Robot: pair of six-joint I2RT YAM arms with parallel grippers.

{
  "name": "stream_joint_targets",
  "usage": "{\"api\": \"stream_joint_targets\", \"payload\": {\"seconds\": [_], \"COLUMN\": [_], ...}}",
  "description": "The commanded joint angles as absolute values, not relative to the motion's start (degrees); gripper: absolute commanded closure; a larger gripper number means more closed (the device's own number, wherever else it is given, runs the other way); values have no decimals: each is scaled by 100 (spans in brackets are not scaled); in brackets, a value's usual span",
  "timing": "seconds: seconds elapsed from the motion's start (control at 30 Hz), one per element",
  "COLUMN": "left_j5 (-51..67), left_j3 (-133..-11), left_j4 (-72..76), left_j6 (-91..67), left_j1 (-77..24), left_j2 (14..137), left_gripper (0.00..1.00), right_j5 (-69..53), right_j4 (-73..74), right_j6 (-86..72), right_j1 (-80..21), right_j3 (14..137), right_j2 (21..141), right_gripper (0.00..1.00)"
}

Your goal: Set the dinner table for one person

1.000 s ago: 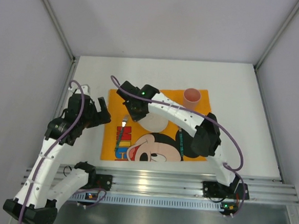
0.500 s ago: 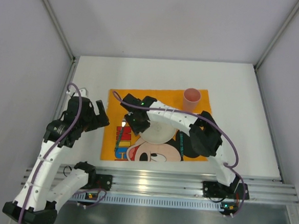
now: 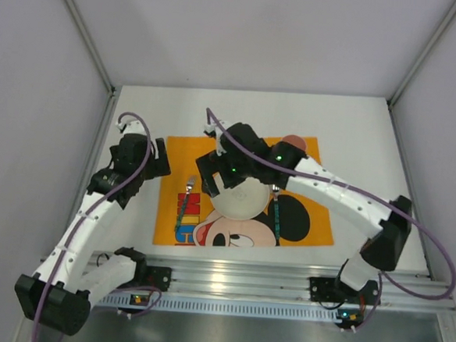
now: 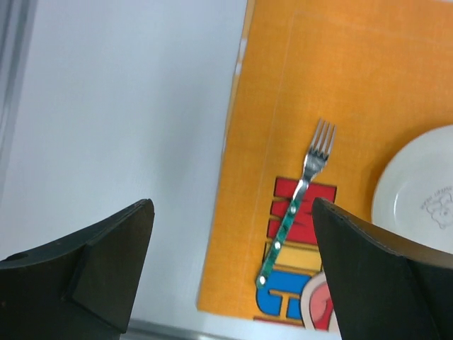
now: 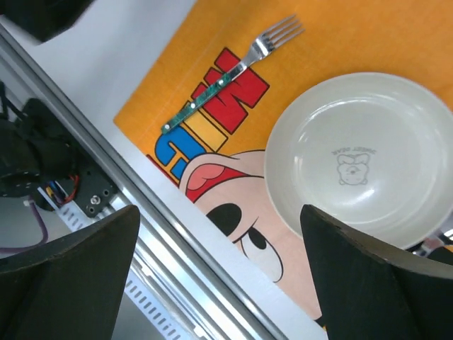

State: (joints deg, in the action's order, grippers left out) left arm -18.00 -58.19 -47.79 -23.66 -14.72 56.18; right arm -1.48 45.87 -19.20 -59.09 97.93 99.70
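The right gripper (image 3: 210, 184) hung wide open and empty over the plate (image 3: 245, 205), at the middle of the mat (image 3: 183, 158) on the table (image 3: 370, 150). The fork (image 3: 185, 207) lay left of the plate, long axis near-to-far, tines far; the left gripper (image 3: 160, 160), also open and empty, was nearer it.

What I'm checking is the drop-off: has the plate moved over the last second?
Yes. The plate has shifted toward the near edge of the mat and now overlaps the top of Mickey's face. The fork beside it stayed put.
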Motion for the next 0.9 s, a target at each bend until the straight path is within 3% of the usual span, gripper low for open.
{"api": "stream_joint_targets", "payload": {"seconds": [0.0,0.1,0.13,0.2,0.5,0.73,0.8,0.87], "left_j5": [-2163,-1777,-1723,-1784,-326,245,493,81], "left_j3": [-4684,-2682,-2237,-1402,-1116,-1943,-1679,-1828], "left_j4": [-1850,380,1814,2774,5368,5717,6605,6268], "left_j6": [-1259,-169,355,431,-711,-274,-185,-307], "left_j1": [-1477,-1477,-1477,-1372,-141,105,167,62], "left_j2": [4952,4161,4044,4094,6941,8418,9051,9018], "left_gripper": [1,1,1,1,1,2,12,5], "right_j5": [315,1157,1273,1327,1301,1714,1854,2012], "right_j4": [3895,3411,3323,3156,3024,2865,2856,2909], "right_j6": [-1679,-1582,-1582,-1495,-1661,-1854,-1916,-1942], "right_j1": [-5924,-5906,-5906,-5906,-5906,-5906,-5906,-5906], "right_j3": [9083,8187,7983,7448,6004,5651,5669,5704], "right_j2": [8739,7851,7501,7208,5696,4870,4808,4799], "right_gripper": [2,0,0,0,0,0,0,0]}}
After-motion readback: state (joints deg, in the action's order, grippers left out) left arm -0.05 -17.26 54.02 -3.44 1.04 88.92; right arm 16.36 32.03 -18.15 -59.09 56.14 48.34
